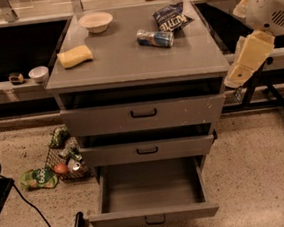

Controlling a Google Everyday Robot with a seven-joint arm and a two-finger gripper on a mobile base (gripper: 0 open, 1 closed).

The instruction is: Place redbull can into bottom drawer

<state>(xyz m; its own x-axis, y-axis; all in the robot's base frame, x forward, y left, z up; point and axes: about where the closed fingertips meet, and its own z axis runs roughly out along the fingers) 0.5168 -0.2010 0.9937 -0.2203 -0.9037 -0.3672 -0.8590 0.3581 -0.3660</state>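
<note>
The redbull can [155, 38] lies on its side on the grey cabinet top [127, 64], towards the back right. The bottom drawer [122, 219] is pulled out and nothing lies in it. The two upper drawers are nearly closed. My arm shows: a white joint and the cream gripper [248, 57] at the right edge, beside the cabinet's right side and level with its top. My gripper is in view, open.
A dark blue chip bag [170, 16] lies just behind the can. A white bowl [96, 21] and a yellow sponge [74, 56] sit on the left of the top. A wire basket with litter [65, 155] and a green bag [39, 178] lie on the floor to the left.
</note>
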